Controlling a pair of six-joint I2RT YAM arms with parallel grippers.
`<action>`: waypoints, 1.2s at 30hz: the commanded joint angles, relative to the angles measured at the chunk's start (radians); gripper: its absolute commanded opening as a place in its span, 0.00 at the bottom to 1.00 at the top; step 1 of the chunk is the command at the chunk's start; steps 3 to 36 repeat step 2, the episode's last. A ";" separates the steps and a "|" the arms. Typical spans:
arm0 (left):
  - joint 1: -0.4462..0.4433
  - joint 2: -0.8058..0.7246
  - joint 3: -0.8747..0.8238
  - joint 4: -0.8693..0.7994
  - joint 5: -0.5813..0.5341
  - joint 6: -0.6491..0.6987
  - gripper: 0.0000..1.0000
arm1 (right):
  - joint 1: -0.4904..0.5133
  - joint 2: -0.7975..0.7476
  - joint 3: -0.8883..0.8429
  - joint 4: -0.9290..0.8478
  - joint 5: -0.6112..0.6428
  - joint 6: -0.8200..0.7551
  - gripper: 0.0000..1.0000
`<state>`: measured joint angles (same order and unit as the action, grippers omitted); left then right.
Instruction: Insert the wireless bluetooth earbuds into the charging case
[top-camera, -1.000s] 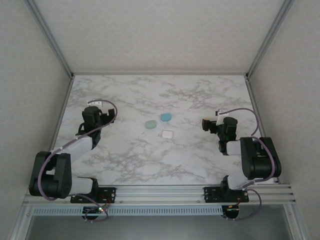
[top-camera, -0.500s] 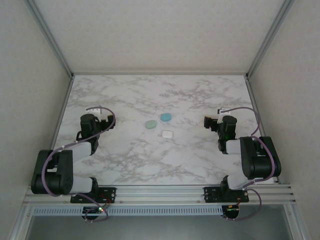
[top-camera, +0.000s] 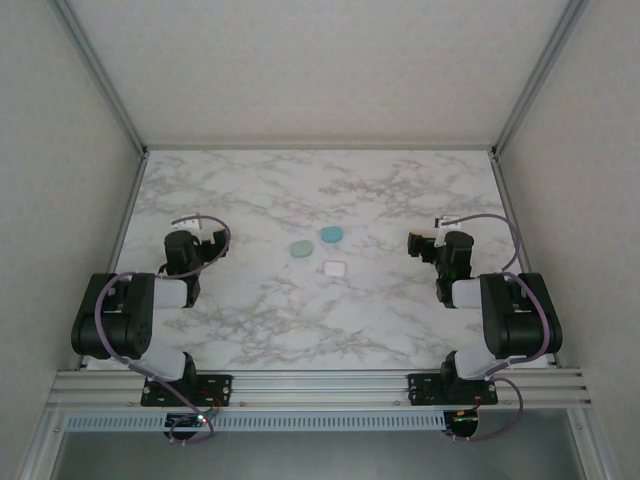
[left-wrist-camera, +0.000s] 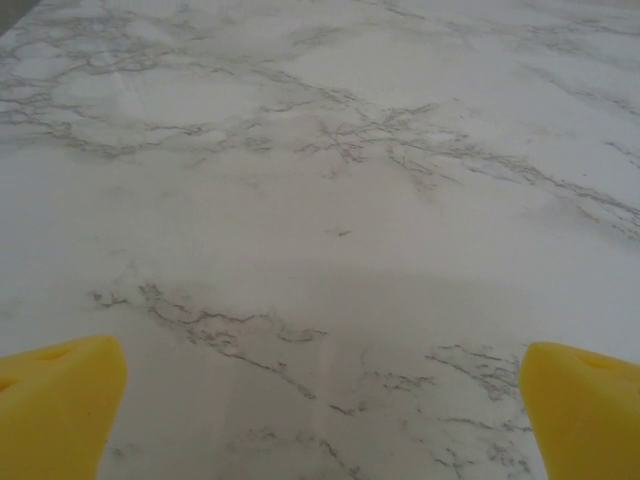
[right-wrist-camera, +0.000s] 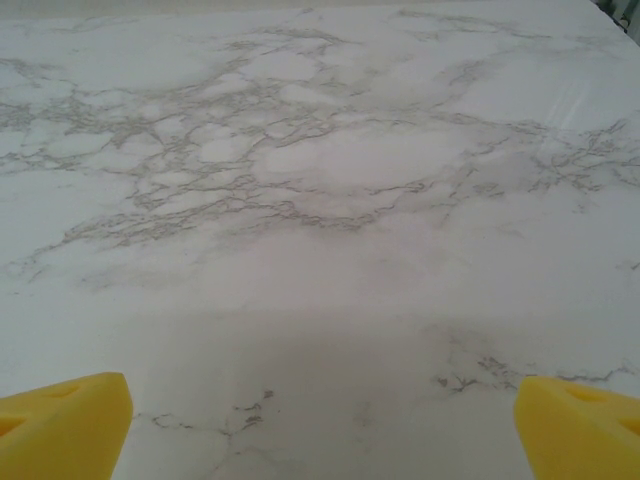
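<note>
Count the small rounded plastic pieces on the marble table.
3, clustered on the table: a pale mint rounded piece on the left, a teal rounded piece farther back, a white rounded piece in front. Tinier ones may go unseen.

Worktop (top-camera: 300, 330) presents a smooth, grey-veined marble-look surface with faint sheen; pads (left-wrist-camera: 60, 400) of left claw (left-wrist-camera: 320, 410) and right claw (right-wrist-camera: 320, 420) are matt yellow, foam-like; arm shells (top-camera: 130, 320) are smooth black and white plastic; near rail (top-camera: 320, 383) is ribbed bare metal; walls (top-camera: 320, 70) matt, finely textured.
</note>
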<state>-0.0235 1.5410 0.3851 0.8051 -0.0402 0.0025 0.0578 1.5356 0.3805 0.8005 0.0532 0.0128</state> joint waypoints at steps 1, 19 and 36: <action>-0.004 -0.004 0.017 0.036 -0.033 -0.016 1.00 | 0.006 0.003 0.020 0.013 0.018 0.006 0.99; -0.004 -0.005 0.018 0.032 -0.032 -0.015 1.00 | 0.006 0.003 0.019 0.015 0.018 0.006 0.99; -0.004 -0.005 0.018 0.032 -0.032 -0.015 1.00 | 0.006 0.003 0.019 0.015 0.018 0.006 0.99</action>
